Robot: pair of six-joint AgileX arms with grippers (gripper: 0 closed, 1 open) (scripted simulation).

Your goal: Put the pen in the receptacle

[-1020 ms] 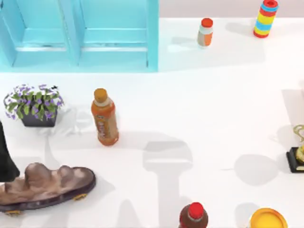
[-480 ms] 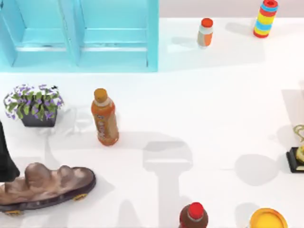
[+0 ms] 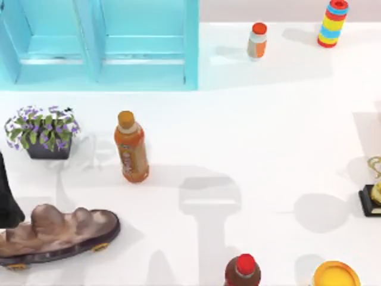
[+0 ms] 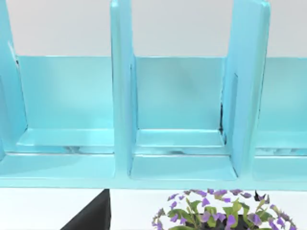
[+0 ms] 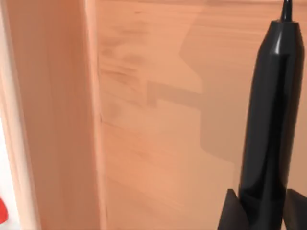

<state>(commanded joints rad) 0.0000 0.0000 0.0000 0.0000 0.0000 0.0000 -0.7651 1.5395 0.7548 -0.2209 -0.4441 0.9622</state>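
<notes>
White table (image 3: 268, 131) unchanged from second ago; pen (image 5: 271, 124) seen clenched in right gripper (image 5: 261, 211) over wooden receptacle (image 5: 144, 120); release judged next; left gripper's state cannot be told.

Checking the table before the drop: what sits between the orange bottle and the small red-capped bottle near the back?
Nothing: in the top view, bare white table lies between the orange bottle and the small red-capped bottle.

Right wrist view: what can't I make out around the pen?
- Slim black pen: lower end cut off by the picture's edge, between the fingers of the right gripper.
- Light wooden surface: partly out of frame; receptacle or not, unclear.
- Black shape, top view's left edge: cut off, unidentifiable.
</notes>
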